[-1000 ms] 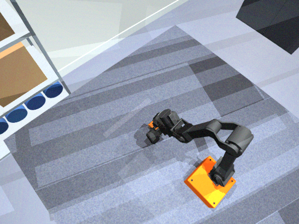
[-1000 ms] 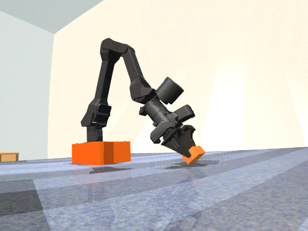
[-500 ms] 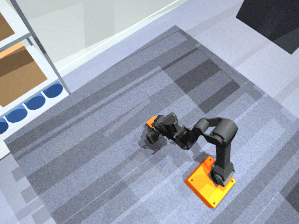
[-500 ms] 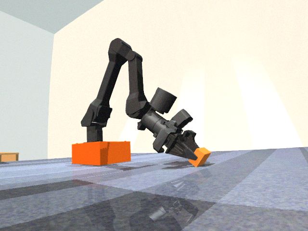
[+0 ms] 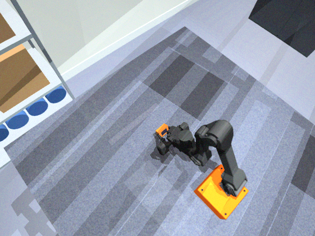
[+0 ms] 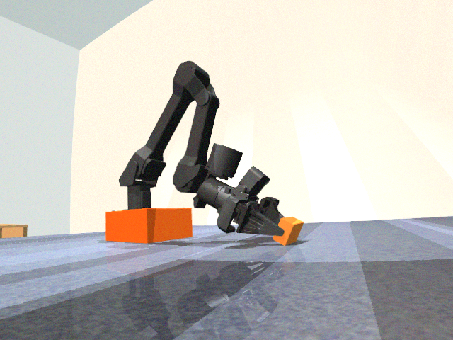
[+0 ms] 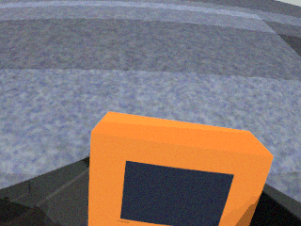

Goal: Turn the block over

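Note:
The block (image 5: 165,126) (image 6: 289,230) (image 7: 179,151) is orange, with a dark blue square mark (image 5: 164,132) (image 7: 176,193) on one face. My gripper (image 5: 164,134) (image 6: 283,226) (image 7: 172,179) is shut on the block, one finger on each side. The fingers slope forward and shallowly down. The block is tilted steeply, its marked face turned back towards the wrist camera and partly upward. Its lowest corner is at or just above the table (image 5: 101,152) (image 6: 402,292); I cannot tell whether they touch. The fingertips are partly hidden by the block in the wrist view.
The arm stands on an orange base (image 5: 213,196) (image 6: 127,227), behind the gripper. A shelf rack (image 5: 54,66) with brown boxes and blue round containers is at the left of the top view. A dark box-like object (image 5: 284,22) is at its upper right.

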You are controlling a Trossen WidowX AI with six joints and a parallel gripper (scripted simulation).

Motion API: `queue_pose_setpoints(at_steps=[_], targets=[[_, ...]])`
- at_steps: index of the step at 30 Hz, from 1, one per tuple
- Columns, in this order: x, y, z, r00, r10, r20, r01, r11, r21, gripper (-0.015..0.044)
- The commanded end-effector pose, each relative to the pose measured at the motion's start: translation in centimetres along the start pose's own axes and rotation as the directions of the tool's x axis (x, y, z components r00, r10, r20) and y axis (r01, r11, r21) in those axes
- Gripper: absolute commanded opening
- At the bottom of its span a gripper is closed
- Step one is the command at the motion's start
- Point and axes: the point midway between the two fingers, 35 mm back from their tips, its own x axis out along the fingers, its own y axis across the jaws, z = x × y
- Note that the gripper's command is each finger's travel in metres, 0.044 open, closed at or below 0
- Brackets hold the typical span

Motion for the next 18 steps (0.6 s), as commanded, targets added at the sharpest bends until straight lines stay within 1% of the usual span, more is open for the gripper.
queue_pose_setpoints(at_steps=[1,7,18], targets=[[-0.73,-0.12,-0.27,0.999,-0.003,0.038,0.003,1.0,-0.002,0.0],[-1.12,-0.14,0.0,0.998,-0.003,0.063,0.003,1.0,-0.003,0.0],[-1.16,-0.14,0.06,0.998,-0.003,0.065,0.003,1.0,-0.003,0.0]])
